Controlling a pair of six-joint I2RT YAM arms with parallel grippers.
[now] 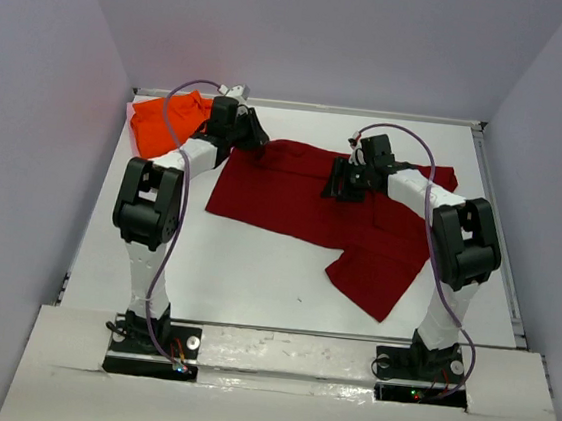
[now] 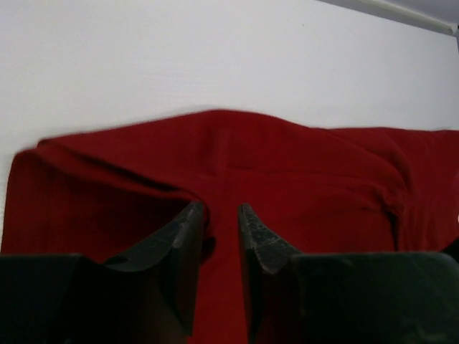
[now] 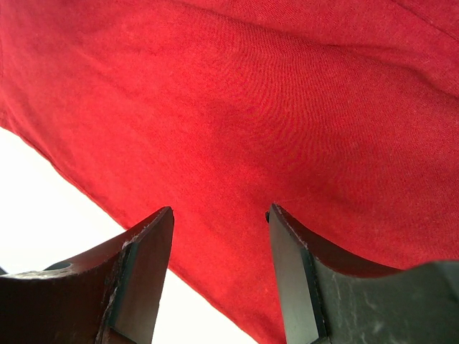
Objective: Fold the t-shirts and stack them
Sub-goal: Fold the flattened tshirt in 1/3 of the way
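Observation:
The dark crimson t-shirt (image 1: 303,188) lies spread over the middle of the white table (image 1: 245,267), one part reaching toward the front right. The bright orange t-shirt (image 1: 159,122) lies bunched at the back left corner. My left gripper (image 1: 256,139) is at the crimson shirt's back left edge. In the left wrist view the left gripper (image 2: 222,209) has its jaws slightly apart in front of the crimson cloth (image 2: 301,179). My right gripper (image 1: 340,185) hangs over the shirt's middle. In the right wrist view the right gripper (image 3: 220,209) is open just above the cloth (image 3: 272,107), near its edge.
Pale walls (image 1: 52,96) close in the table on the left, back and right. A raised rim (image 1: 312,106) runs along the table's back edge. Both arm bases (image 1: 151,343) stand at the near edge.

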